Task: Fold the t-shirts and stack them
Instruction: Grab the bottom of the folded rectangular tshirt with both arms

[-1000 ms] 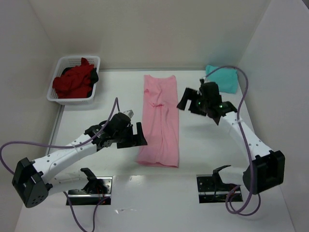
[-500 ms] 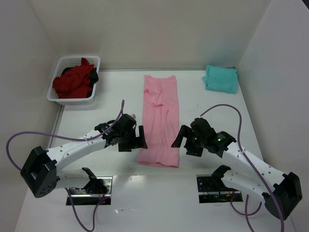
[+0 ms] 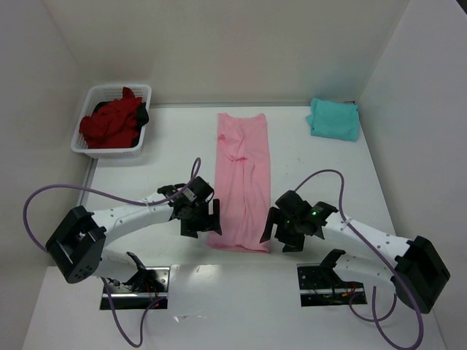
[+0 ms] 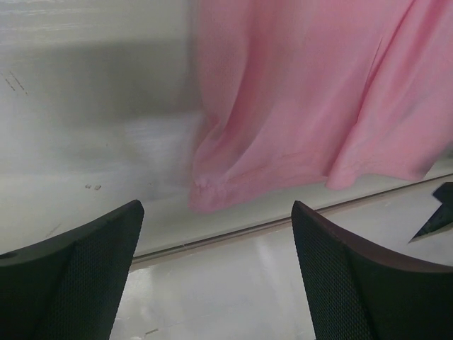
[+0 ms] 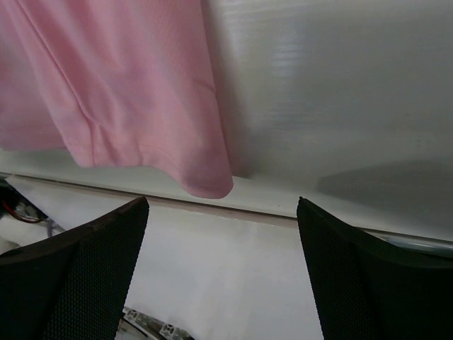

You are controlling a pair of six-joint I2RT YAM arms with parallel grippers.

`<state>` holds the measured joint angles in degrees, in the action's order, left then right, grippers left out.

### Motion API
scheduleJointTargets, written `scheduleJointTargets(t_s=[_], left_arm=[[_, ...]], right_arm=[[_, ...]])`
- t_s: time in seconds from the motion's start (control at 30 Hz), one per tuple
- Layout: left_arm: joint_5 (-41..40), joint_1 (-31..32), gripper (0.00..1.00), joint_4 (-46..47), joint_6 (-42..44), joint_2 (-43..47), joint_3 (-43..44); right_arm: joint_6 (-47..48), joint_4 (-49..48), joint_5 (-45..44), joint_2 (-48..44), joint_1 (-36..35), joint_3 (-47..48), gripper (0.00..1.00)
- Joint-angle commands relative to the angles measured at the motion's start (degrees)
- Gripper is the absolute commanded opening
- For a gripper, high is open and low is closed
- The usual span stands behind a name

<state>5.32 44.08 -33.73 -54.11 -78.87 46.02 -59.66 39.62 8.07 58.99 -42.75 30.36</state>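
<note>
Pink t-shirt (image 3: 242, 175) lies centre-table, hem toward 6 o'clock. Left gripper (image 3: 206, 222) and right gripper (image 3: 277, 230), fingers spread and empty, flank its 7 and 5 o'clock corners; each should pinch both layers evenly.

A corner of the pink t-shirt (image 4: 304, 92) lies before the wide-spread left hand (image 4: 216, 216).

Looks bright and even in the top view, lit from above, sharp all over. Soft pale shadows on the table (image 3: 175, 146) near the bottom. Tiny glints on the metal plates (image 3: 162, 273) there. In both wrist views, blurry black fingers (image 4: 71, 283) in the bottom corners. Wide grey shadow at upper left in the left one, middle right in the right one.
</note>
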Motion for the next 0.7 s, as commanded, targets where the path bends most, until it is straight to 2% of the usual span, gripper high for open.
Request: scheduleJointTargets(t_s=[0.0,0.13,0.47,0.67], left_arm=[[0.1,0.4,0.93,-0.5,0.5,-0.3,1.2],[0.7,0.4,0.89,1.1,1.0,-1.5,0.5],[2.7,0.4,0.81,2.8,1.6,-4.2,0.0],[2.7,0.4,0.80,2.2,1.1,-4.2,-1.1]], right_arm=[[-1.8,-4.5,-0.6,3.4,-3.0,1.5,0.90],[-1.9,-4.5,-1.8,6.8,-4.4,2.1,0.85],[-3.4,-8.5,-3.0,8.1,-4.4,2.1,0.71],[-2.8,-11.5,-1.7,11.4,-4.4,2.7,0.71]])
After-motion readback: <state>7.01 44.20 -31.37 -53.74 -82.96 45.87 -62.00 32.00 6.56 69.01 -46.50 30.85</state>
